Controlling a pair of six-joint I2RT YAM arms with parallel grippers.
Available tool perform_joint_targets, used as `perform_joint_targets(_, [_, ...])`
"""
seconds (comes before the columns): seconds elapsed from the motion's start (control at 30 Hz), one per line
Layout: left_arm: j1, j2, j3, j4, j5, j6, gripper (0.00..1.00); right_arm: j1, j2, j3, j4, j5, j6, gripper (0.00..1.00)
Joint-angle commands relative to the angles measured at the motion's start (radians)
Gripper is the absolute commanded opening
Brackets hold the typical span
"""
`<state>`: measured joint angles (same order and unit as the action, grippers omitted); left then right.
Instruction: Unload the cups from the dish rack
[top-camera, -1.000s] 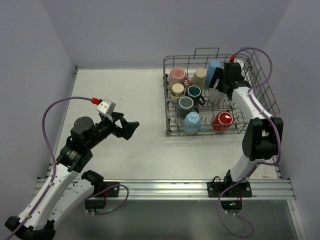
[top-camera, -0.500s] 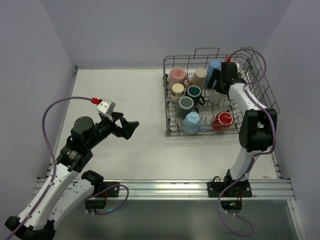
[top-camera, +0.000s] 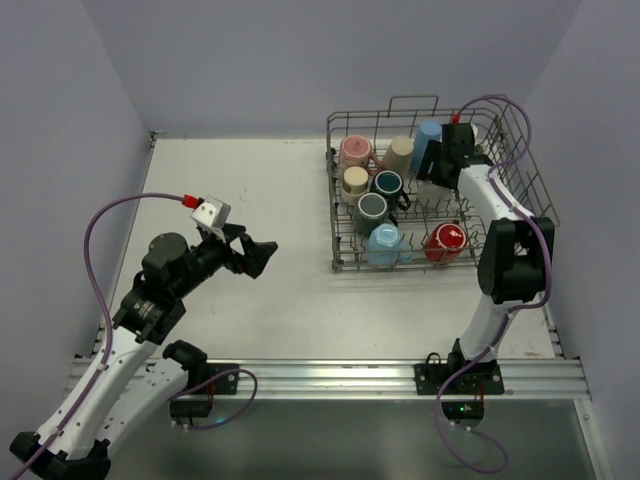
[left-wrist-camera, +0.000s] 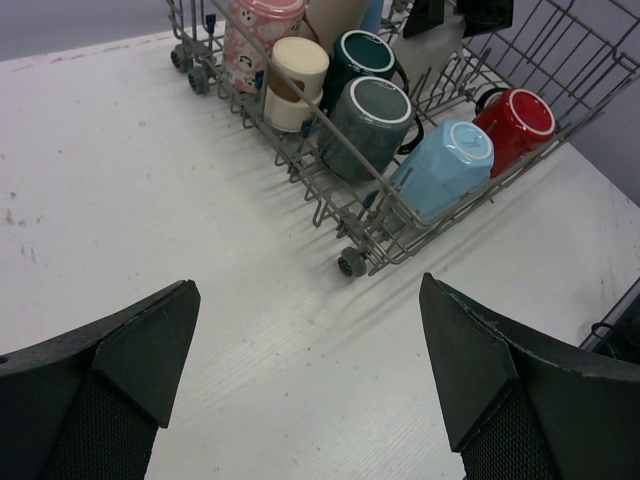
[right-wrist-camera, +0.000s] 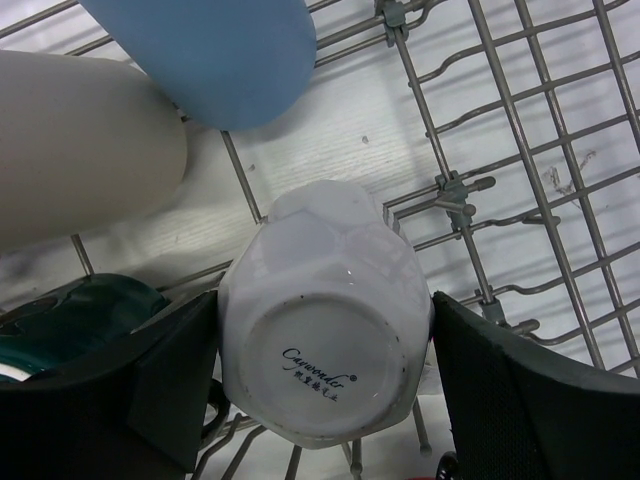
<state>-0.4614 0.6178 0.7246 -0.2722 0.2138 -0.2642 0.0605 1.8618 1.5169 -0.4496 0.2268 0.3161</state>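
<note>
— Cups (top-camera: 372, 207) located where?
— All are racked in the dish rack (top-camera: 405, 265), far right of the table (top-camera: 260, 190). White cup (right-wrist-camera: 320, 340), near the rack's middle, is pinched by the right gripper (right-wrist-camera: 335, 375). Left gripper (left-wrist-camera: 308, 320) is held spread wide, near left.

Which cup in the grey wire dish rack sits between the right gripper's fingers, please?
The white faceted cup, printed base showing; the right gripper clasps only it.

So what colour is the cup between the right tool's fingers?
The cup is white, clearest in the right wrist view.
</note>
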Motion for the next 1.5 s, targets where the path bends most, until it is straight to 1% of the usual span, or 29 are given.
perform_joint_targets(0.0, [-0.005, 0.0, 0.013, 0.002, -0.014, 0.031, 1.0, -0.001, -0.056, 0.066, 0.009, 0.036, -0.028, 0.45])
perform_joint_targets(0.03, [-0.005, 0.0, 0.013, 0.001, -0.016, 0.031, 1.0, -0.001, -0.061, 0.066, 0.008, 0.037, -0.026, 0.43])
perform_joint_targets(0.07, [-0.005, 0.0, 0.013, 0.002, -0.019, 0.031, 1.0, -0.001, -0.076, 0.065, 0.009, 0.036, -0.026, 0.34])
perform_joint_targets(0.17, [-0.005, 0.002, 0.013, 0.002, -0.021, 0.029, 1.0, -0.001, -0.11, 0.066, 0.025, 0.025, -0.014, 0.27])
perform_joint_targets(0.37, [-0.005, 0.014, 0.015, 0.004, -0.022, 0.02, 1.0, -0.004, -0.151, 0.103, 0.026, 0.002, 0.011, 0.25])
perform_joint_targets(0.47, [-0.005, 0.029, 0.019, 0.01, -0.016, 0.01, 1.0, -0.014, -0.188, 0.101, 0.026, -0.038, 0.038, 0.25])
perform_joint_targets(0.67, [-0.005, 0.108, 0.05, 0.033, 0.073, -0.023, 1.0, -0.028, -0.297, 0.053, 0.058, -0.078, 0.086, 0.25])
perform_joint_targets(0.73, [-0.005, 0.138, 0.065, 0.042, 0.097, -0.046, 1.0, -0.043, -0.326, 0.031, 0.081, -0.124, 0.116, 0.24])
perform_joint_targets(0.77, [-0.005, 0.148, 0.079, 0.057, 0.125, -0.056, 1.0, -0.047, -0.357, -0.006, 0.095, -0.15, 0.15, 0.24])
perform_joint_targets(0.83, [-0.005, 0.175, 0.091, 0.094, 0.166, -0.114, 1.0, -0.056, -0.384, -0.049, 0.153, -0.22, 0.188, 0.24])
perform_joint_targets(0.87, [-0.005, 0.186, 0.105, 0.12, 0.22, -0.139, 1.0, -0.056, -0.407, -0.082, 0.169, -0.253, 0.208, 0.24])
perform_joint_targets(0.9, [-0.005, 0.212, 0.114, 0.177, 0.248, -0.167, 0.98, -0.088, -0.418, -0.099, 0.207, -0.285, 0.256, 0.24])
perform_joint_targets(0.93, [-0.005, 0.229, 0.121, 0.209, 0.269, -0.229, 0.97, -0.102, -0.429, -0.118, 0.23, -0.353, 0.282, 0.24])
perform_joint_targets(0.97, [-0.005, 0.244, 0.131, 0.247, 0.31, -0.263, 0.96, -0.109, -0.45, -0.156, 0.253, -0.388, 0.31, 0.24])
perform_joint_targets(1.0, [-0.006, 0.279, 0.134, 0.349, 0.328, -0.332, 0.95, -0.119, -0.46, -0.173, 0.306, -0.423, 0.368, 0.24])
perform_joint_targets(1.03, [-0.006, 0.302, 0.139, 0.385, 0.34, -0.371, 0.94, -0.129, -0.47, -0.193, 0.337, -0.491, 0.398, 0.24])
perform_joint_targets(1.07, [-0.005, 0.322, 0.148, 0.425, 0.364, -0.403, 0.93, -0.134, -0.481, -0.223, 0.36, -0.518, 0.426, 0.24])
perform_joint_targets(1.1, [-0.008, 0.371, 0.151, 0.508, 0.378, -0.438, 0.92, -0.136, -0.495, -0.24, 0.414, -0.549, 0.481, 0.24])
perform_joint_targets(1.13, [-0.01, 0.4, 0.157, 0.54, 0.387, -0.502, 0.92, -0.139, -0.504, -0.26, 0.442, -0.581, 0.509, 0.24])
perform_joint_targets(1.17, [-0.017, 0.427, 0.179, 0.569, 0.398, -0.529, 0.91, -0.14, -0.513, -0.302, 0.481, -0.633, 0.534, 0.24])
perform_joint_targets(1.2, [-0.022, 0.485, 0.193, 0.612, 0.4, -0.559, 0.91, -0.14, -0.533, -0.323, 0.558, -0.659, 0.588, 0.24])
perform_joint_targets(1.27, [-0.049, 0.542, 0.249, 0.63, 0.377, -0.57, 0.91, -0.142, -0.549, -0.383, 0.618, -0.733, 0.639, 0.24])
perform_joint_targets(1.4, [-0.094, 0.71, 0.367, 0.636, 0.337, -0.564, 0.9, -0.145, -0.573, -0.477, 0.794, -0.829, 0.782, 0.25])
perform_joint_targets(1.47, [-0.105, 0.767, 0.438, 0.636, 0.325, -0.561, 0.86, -0.145, -0.576, -0.524, 0.859, -0.871, 0.831, 0.25])
